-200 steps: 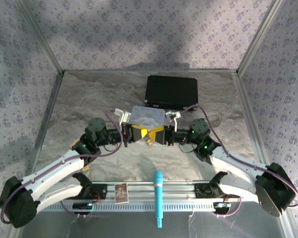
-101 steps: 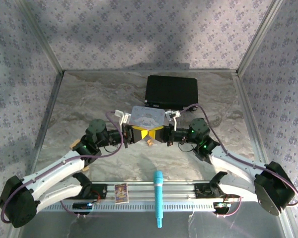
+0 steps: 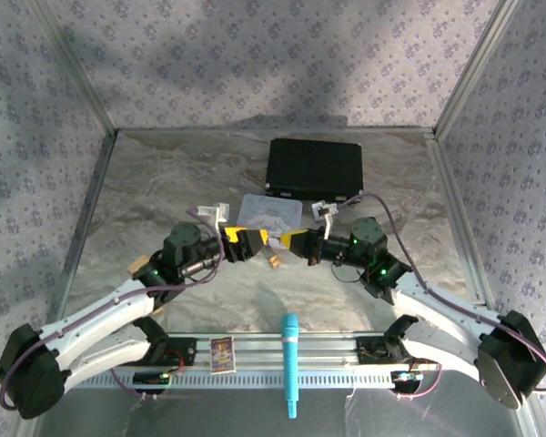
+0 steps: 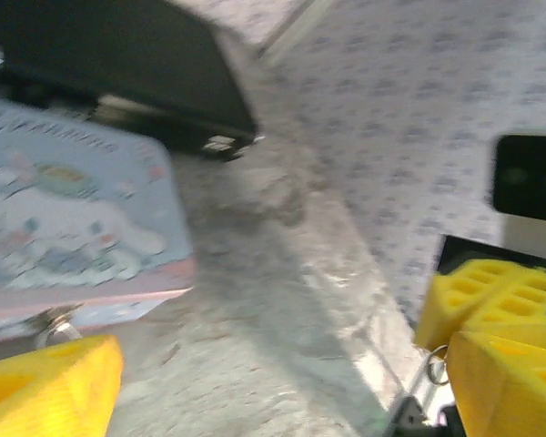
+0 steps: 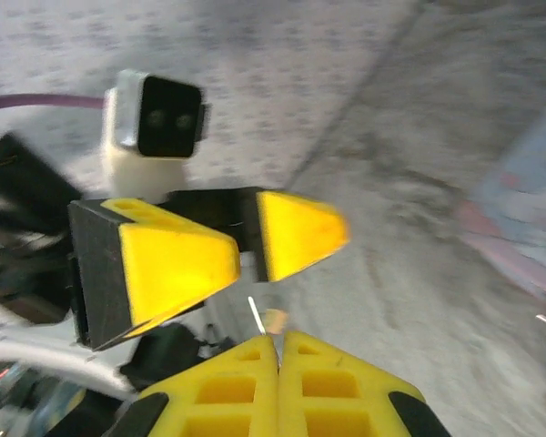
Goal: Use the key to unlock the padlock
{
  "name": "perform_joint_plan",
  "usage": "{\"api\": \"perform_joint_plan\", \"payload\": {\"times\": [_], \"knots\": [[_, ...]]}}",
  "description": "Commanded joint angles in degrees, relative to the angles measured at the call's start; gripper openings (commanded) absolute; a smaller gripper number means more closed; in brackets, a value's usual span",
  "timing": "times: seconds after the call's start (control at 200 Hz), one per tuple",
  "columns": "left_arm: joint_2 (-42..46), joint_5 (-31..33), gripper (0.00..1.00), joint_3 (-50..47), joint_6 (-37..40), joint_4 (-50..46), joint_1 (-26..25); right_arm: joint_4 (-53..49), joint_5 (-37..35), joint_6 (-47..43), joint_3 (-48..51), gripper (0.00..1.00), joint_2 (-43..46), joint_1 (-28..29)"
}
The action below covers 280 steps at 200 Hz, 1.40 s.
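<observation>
Right claw (image 3: 294, 242) clamped on the key (image 5: 255, 314), ring end protruding forward; left claw (image 3: 245, 242) directly opposite, jaws apart, gripping nothing, above the tabletop (image 3: 164, 182).

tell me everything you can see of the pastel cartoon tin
The pastel cartoon tin is a flat rectangular box with rounded corners, apparently metal. Its pale blue lid shows white cartoon figures and lettering, and its side wall looks pink. It lies lid up on the crinkled silvery table, directly in front of the black rectangular case. Whether they touch is unclear.
</observation>
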<state>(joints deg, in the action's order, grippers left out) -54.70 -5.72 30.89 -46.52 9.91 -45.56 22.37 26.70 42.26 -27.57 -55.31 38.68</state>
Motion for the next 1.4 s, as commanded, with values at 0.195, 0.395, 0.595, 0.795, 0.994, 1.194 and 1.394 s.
{"api": "perform_joint_plan", "payload": {"times": [0.195, 0.395, 0.595, 0.795, 0.994, 1.194, 1.394], "knots": [[-19.11, 18.57, 0.64, 8.48, -8.19, -12.72, -7.11, -13.8, -11.35, 0.74, 1.44, 0.0, 1.08, -3.71], [-32.73, 24.37, 0.63, 17.83, -13.22, -20.06, -10.6, -13.32, -11.62, 1.24, 3.24, 0.0, 1.24, -3.88], [-40.78, 25.34, 0.63, 19.98, -16.8, -18.06, -10.9, -9.93, -11.04, 2.95, 5.29, 0.0, -0.87, -3.53], [-45.75, 29.69, 0.63, 23.71, -18.12, -23.99, -12.53, -9.09, -11.76, 3.29, 5.42, 0.0, -1.81, -2.59], [-44.8, 29.52, 0.54, 21.77, -17.99, -22.52, -12.63, -8.16, -12.11, 3.39, 4.85, 0.0, -4.32, -1.37], [-42.9, 26.01, 0.48, 18.21, -16.09, -15.47, -11.84, -6.55, -12.45, 3.04, 2.98, 0.0, -8.71, 0.76], [-44.31, 25.05, 0.43, 19.74, -15.44, -16.66, -11.4, -4.43, -13.02, 4.11, 3.44, 0.0, -10.17, 1.75]]}}
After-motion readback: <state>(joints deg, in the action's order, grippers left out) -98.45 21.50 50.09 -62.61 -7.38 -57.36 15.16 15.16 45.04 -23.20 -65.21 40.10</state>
